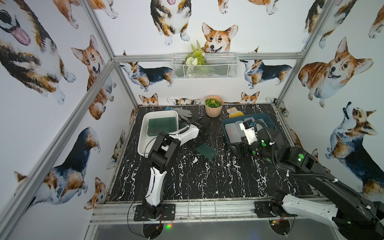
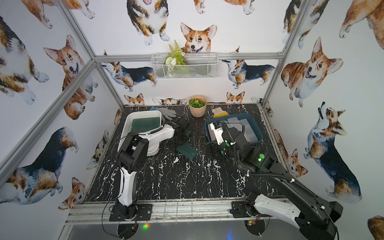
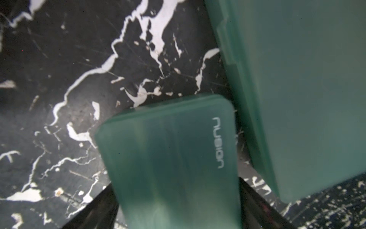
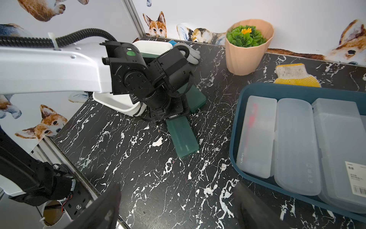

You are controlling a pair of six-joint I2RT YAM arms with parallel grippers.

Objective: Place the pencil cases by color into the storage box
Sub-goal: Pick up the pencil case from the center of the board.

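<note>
Lying flat on the black table (image 1: 207,182), just beside the white tub (image 1: 142,133), a green pencil case (image 4: 183,138) is the one to move now. A second green pencil case (image 4: 196,97) lies close to it, also just beside the white tub. The left pincer (image 4: 174,117) is down over one end of the first case. In the left wrist view its two dark fingers (image 3: 95,210) stand on each side of that case (image 3: 174,162), very close to its long edges. I cannot tell if they are squeezing it yet or only standing next to it. I think the job now is to get a good hold. The pincer has the case near one end, so the far end may dip when it goes up. It should squeeze firmly, lift straight up so it does not bump the other case, go over the wall of the white tub, and lay the case flat by the green cases (image 1: 163,125) already inside. Well apart from the white tub, the blue tub (image 4: 235,126) holds the clear pencil cases (image 4: 295,142). The right pincer (image 4: 178,210) hangs near it, spread wide with nothing in it.
</note>
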